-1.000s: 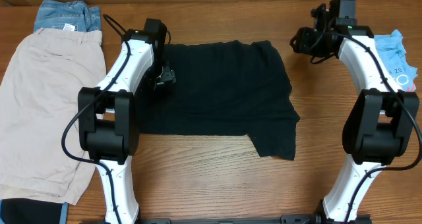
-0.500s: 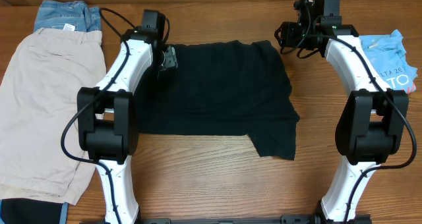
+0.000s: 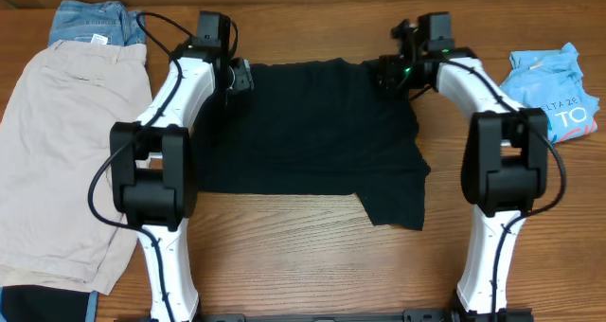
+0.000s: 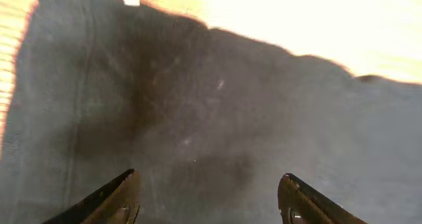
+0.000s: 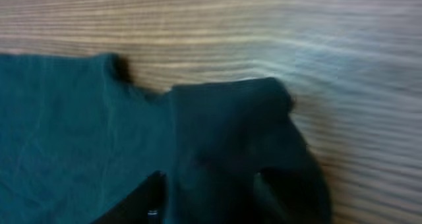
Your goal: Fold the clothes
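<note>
A black T-shirt (image 3: 312, 133) lies partly folded in the middle of the table, one flap hanging toward the front right. My left gripper (image 3: 239, 78) is open over the shirt's far left corner; in the left wrist view its fingers (image 4: 208, 184) straddle flat black cloth (image 4: 217, 118). My right gripper (image 3: 388, 76) is open over the far right corner; in the right wrist view its fingers (image 5: 211, 184) sit around a bunched fold of the shirt (image 5: 237, 138). Neither holds cloth.
Beige shorts (image 3: 66, 152) lie at the left with blue denim (image 3: 95, 21) behind them. A light-blue printed tee (image 3: 559, 85) is crumpled at the far right. Dark fabric (image 3: 47, 303) shows at the front left corner.
Both grippers moved to the shirt's far corners: the left went up from the left edge, the right swung left from beyond the shirt onto its far right corner.
</note>
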